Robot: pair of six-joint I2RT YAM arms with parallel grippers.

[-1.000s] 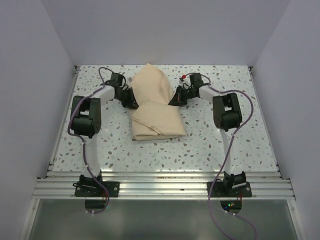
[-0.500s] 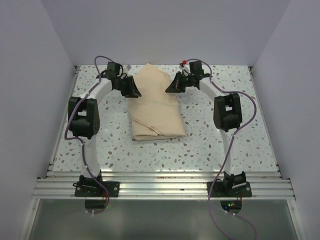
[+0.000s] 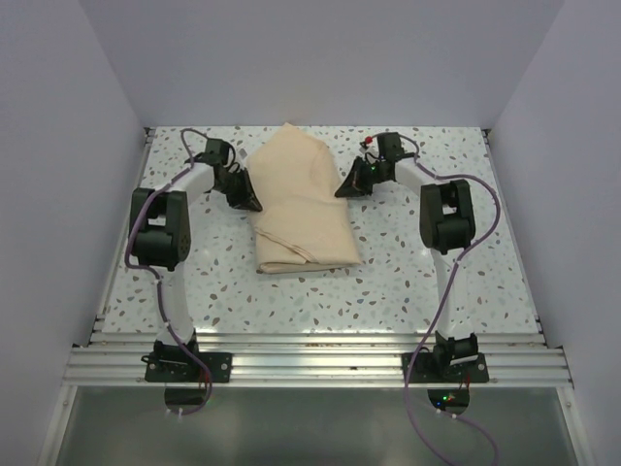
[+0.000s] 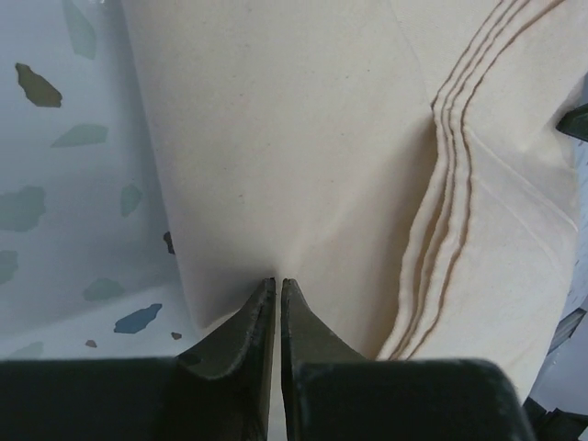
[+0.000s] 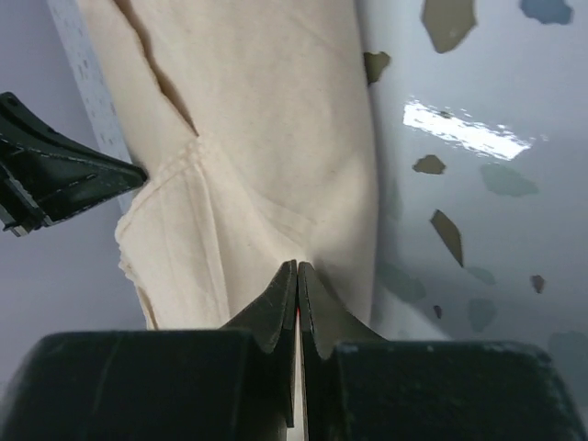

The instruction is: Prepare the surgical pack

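We see the surgical pack (image 3: 301, 209) lying in the middle of the speckled table (image 3: 408, 282), a tan cloth folded on itself. Its rounded upper part reaches toward 12 o'clock, close to the far edge. Its flatter, layered lower part ends toward 6 o'clock with stacked edges showing.

The 2 arms curve in from either side. The left gripper (image 3: 245, 194) meets the cloth on its 9 o'clock edge, and the right gripper (image 3: 344, 187) meets it on the 3 o'clock edge. Both sit at about the same height on the cloth, above its middle.

From the left wrist, we see the 2 fingers drawn almost together, only a thin slit between them. The cloth lies smooth under their tips, so they are not pinching its edge. Several brown hem lines run through the fabric from 1 o'clock down to 5 o'clock of that view, and bare table shows at 9 o'clock.

From the right wrist, we see the fingers pressed together, with the tips over the fabric near its edge. The other gripper's dark tip shows at 9 o'clock, and the table lies toward 3 o'clock.
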